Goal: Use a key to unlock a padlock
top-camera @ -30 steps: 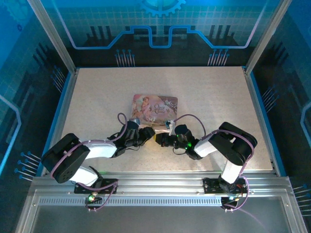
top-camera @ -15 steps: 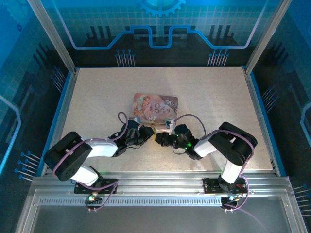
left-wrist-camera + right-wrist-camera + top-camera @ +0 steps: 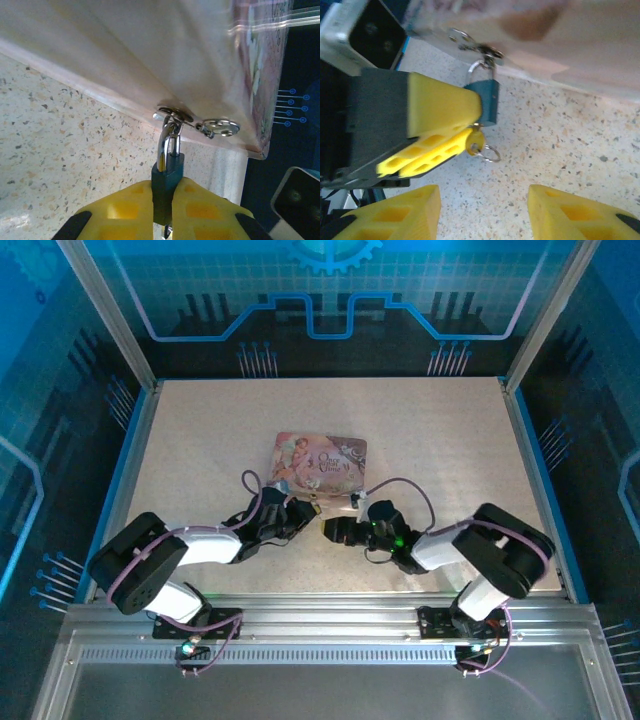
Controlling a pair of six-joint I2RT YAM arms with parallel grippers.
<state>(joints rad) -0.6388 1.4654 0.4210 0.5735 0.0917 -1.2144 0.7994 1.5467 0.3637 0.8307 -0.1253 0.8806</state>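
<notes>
The padlock [image 3: 167,172] is a small teal body with a silvery shackle [image 3: 167,142]. The shackle hangs through the hasp [image 3: 175,113] of the pink tin [image 3: 320,462]. My left gripper [image 3: 167,190] is shut on the padlock body, one yellow pad on each side. In the right wrist view the padlock [image 3: 489,100] has a brass key [image 3: 476,141] standing in its underside, with a wire ring [image 3: 490,153] hanging from it. My right gripper [image 3: 484,210] is open a short way from the key, with nothing between its fingers [image 3: 410,215]. From above, the two grippers [image 3: 302,514] [image 3: 330,532] face each other just in front of the tin.
The pink tin's front edge [image 3: 150,50] lies close over the padlock, with a second small ring [image 3: 222,126] on its hasp. Speckled tabletop [image 3: 450,440] stretches to the right and behind, bounded by blue rails [image 3: 535,480] and glass walls.
My right gripper has opened, let go of the key and drawn back to the right. The left gripper has closed on the padlock.
</notes>
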